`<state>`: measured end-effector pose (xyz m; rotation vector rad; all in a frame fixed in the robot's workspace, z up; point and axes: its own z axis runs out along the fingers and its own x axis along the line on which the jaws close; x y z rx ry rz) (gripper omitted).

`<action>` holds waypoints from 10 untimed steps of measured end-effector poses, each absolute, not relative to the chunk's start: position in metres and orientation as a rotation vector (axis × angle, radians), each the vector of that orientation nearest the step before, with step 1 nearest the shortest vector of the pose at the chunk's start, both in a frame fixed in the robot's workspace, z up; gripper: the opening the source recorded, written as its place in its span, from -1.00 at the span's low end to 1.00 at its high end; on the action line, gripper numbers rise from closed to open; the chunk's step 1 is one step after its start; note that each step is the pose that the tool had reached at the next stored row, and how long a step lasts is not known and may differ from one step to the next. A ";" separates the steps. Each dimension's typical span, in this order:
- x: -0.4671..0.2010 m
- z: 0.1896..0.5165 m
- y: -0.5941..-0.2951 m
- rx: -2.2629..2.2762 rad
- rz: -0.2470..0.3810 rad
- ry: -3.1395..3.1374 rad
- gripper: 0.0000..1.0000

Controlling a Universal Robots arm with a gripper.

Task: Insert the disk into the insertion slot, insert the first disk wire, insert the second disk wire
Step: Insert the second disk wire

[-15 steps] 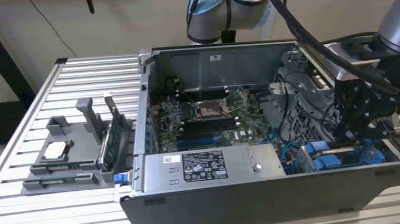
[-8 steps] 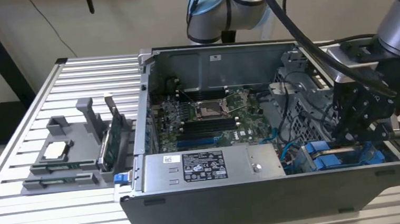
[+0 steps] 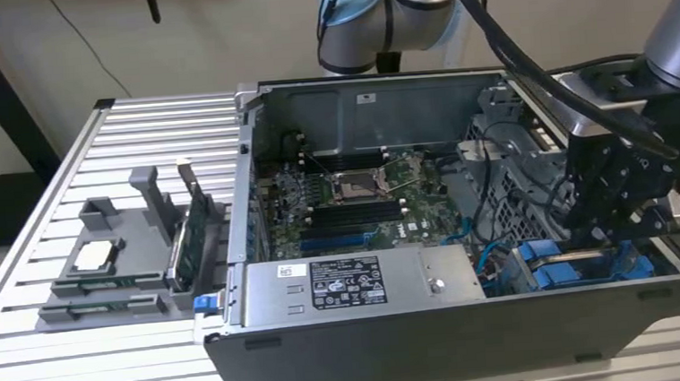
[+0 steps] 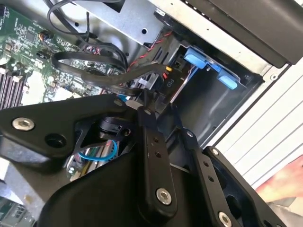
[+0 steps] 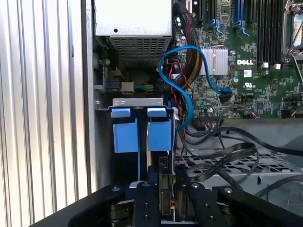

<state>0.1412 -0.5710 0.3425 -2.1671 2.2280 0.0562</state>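
I have the gripper [image 3: 601, 240] low in the computer case [image 3: 346, 100], by the drive bay at the exterior view's right. The disk [image 5: 159, 135] sits in its slot there in a blue carrier, next to a second blue carrier [image 5: 125, 132]. In the first wrist view the fingers [image 5: 182, 189] look nearly closed on a thin dark cable connector [image 5: 166, 191], though I can't be certain. I judge the connector light and fragile, its lead limp; best pinched by the rigid plug body. The power supply [image 3: 347, 284] carries a label, but I leave the print unread.
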 end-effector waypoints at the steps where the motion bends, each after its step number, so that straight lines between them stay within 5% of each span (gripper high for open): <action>1: 0.141 0.343 -0.571 -2.167 0.056 2.228 -0.40; 10: 0.141 0.353 -0.571 -2.167 0.056 2.228 -0.40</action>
